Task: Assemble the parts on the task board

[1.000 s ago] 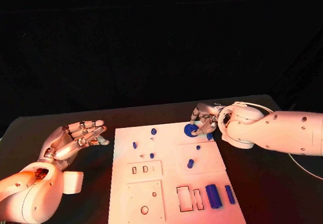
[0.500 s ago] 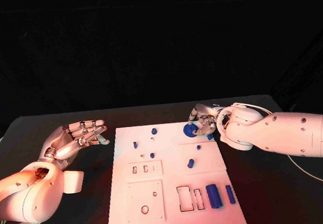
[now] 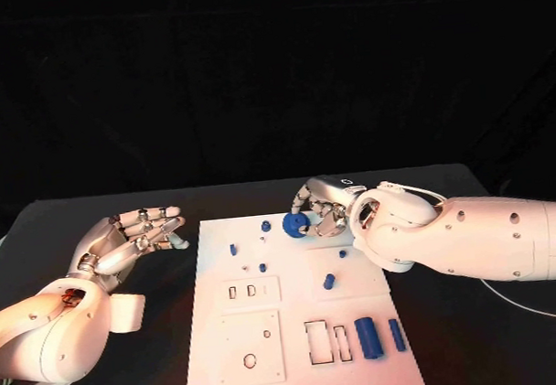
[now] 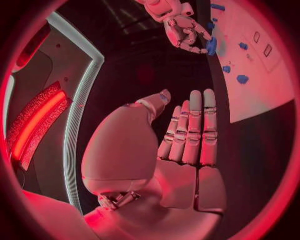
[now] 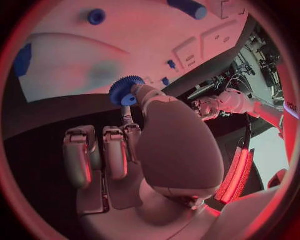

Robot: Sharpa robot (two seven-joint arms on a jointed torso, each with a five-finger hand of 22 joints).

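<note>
A blue gear (image 3: 295, 225) is pinched in the fingertips of the right hand (image 3: 322, 208) and is held above the far end of the white task board (image 3: 302, 374), near a small blue peg (image 3: 266, 225) standing there. In the right wrist view the toothed rim of the gear (image 5: 127, 90) is seen gripped between thumb and a finger, clear of the board surface. The left hand (image 3: 126, 241) is held beside the board's far left corner with fingers spread and nothing grasped. 2 blue cylinders (image 3: 367, 336) lie at the near right of the board beside rectangular slots. The step in hand is judged to be the carrying of the gear to its seat; alignment of its bore over a peg and a straight lowering would be called for next.
</note>
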